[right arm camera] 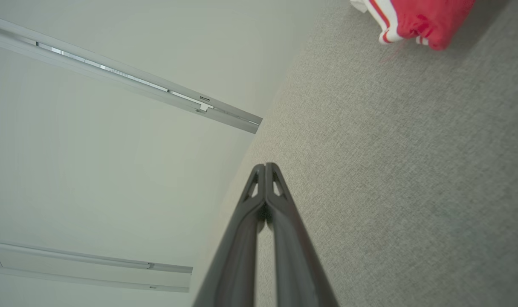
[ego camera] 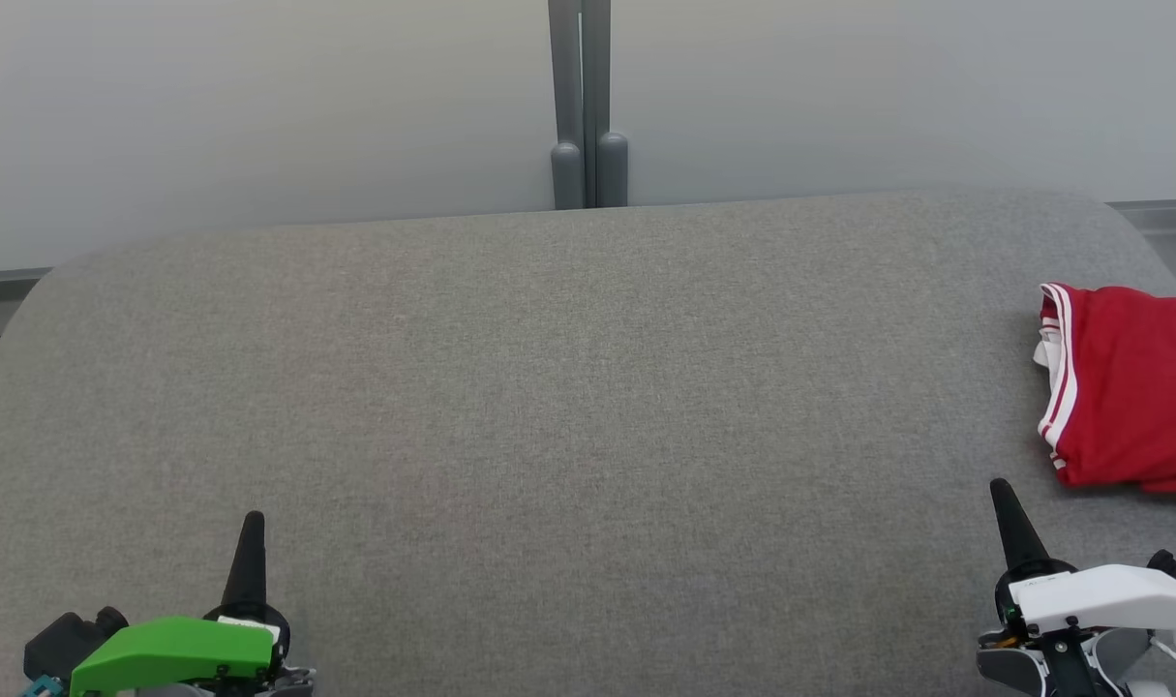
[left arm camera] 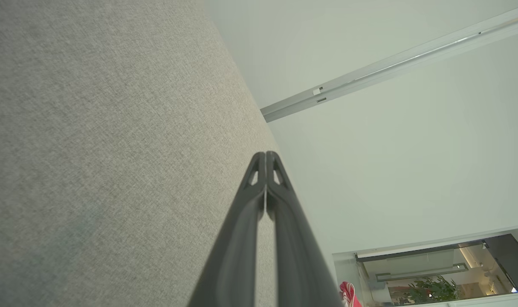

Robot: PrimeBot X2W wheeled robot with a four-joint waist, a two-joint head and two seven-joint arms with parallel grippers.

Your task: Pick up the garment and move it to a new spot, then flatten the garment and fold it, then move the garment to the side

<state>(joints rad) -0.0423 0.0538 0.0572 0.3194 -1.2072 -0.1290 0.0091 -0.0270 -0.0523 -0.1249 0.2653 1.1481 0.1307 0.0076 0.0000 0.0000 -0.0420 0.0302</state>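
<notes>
Red garment (ego camera: pixel 1125 387) at grey surface (ego camera: pixel 549 387) edge, post (ego camera: pixel 581 106) behind

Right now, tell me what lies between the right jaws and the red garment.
Nothing: only bare grey cloth surface separates the right jaws from the red garment, as the head view and the right wrist view show.

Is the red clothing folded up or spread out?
Folded. The garment lies in a compact stack near the table's right edge, its striped trim layered over itself. Its right part is cut off from view.
</notes>
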